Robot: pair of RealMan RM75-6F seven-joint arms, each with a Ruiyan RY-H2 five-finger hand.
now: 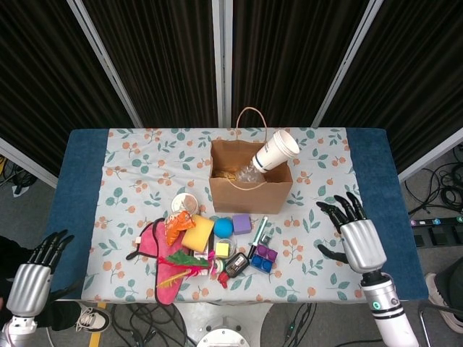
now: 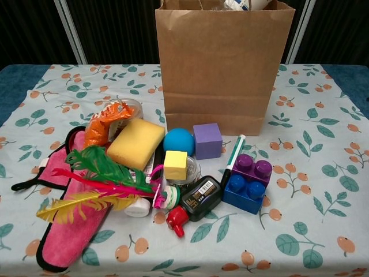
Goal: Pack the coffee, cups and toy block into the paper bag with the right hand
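Two hands: my right hand (image 1: 359, 242) at the table's right edge, my left hand (image 1: 30, 285) off the near-left corner; fingers spread, holding nothing.
Cup: white cup (image 1: 275, 151) tilted in paper bag (image 1: 249, 194).
Block: toy block (image 2: 247, 183) near the bag, green marker (image 2: 232, 154) just left.

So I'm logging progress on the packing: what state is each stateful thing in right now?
paper bag: upright, top open
paper cup: tilted, sticking out of the bag's top
toy block: on the table, not packed
marker: capped, lying flat
right hand: open, holds nothing
left hand: off the table, holds nothing
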